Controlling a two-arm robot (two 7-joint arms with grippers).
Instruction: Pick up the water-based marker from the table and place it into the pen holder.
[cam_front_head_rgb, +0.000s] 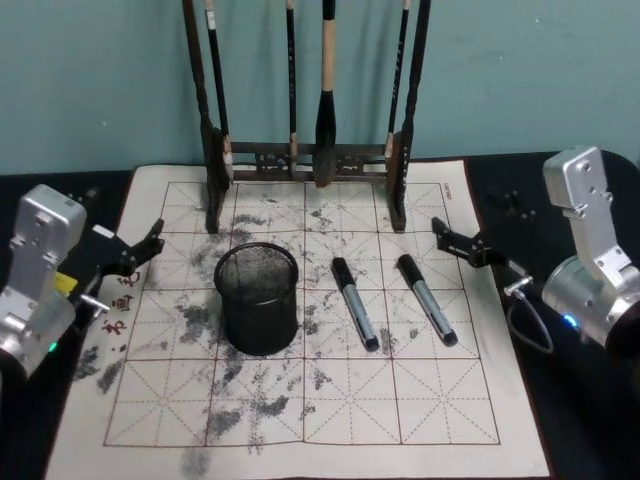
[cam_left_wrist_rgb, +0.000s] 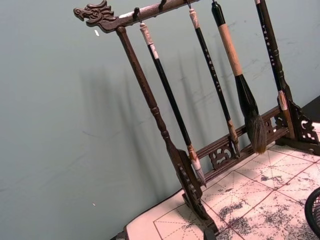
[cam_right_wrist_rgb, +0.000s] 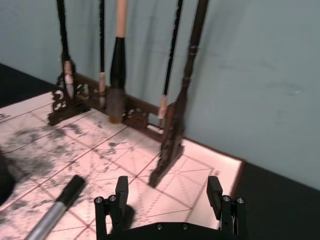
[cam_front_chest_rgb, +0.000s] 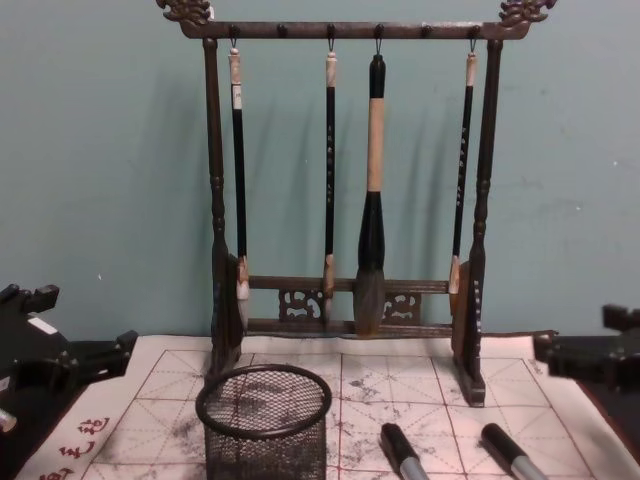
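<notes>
black mesh pen holder (cam_front_head_rgb: 258, 312), two markers (cam_front_head_rgb: 356, 305) (cam_front_head_rgb: 428, 300)

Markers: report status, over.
Left gripper open at left edge of mat; right gripper open at its right edge. Left marker and right marker flat on mat, right of holder. Nothing between them.

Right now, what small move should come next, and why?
Probably the right gripper, open at the right edge of the mat, should reach to the nearer marker and lower over it. That and the other marker lie ungrasped right of the pen holder; the left gripper sits at the left edge.
</notes>
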